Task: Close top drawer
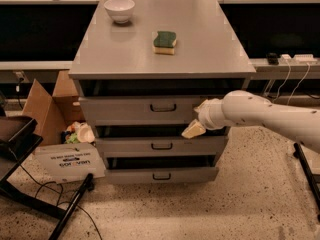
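grey cabinet (125, 54) w/ three drawers, seen from the front. top drawer (125, 110) is the tallest front, right under the cabinet top, small dark loop handle (163, 107) at centre. dark gap shows above its front, so it's prob. out a little, hard to say how far from this angle. middle drawer (125, 146) and bottom drawer (125, 175) below it, each w/ a dark gap above too.

white arm (270, 115) comes in from the right. gripper (198, 118) sits at the right end of the top drawer's front, at or v. near the panel. fingers look spread apart w/ nothing between them: one cream tip (193, 130) points down-left over the gap above the middle drawer, other up by the panel.

on top: white bowl (119, 9) at back left, green/yellow sponge (164, 41) near centre. cardboard box (42, 106) on floor to the left of the cabinet.
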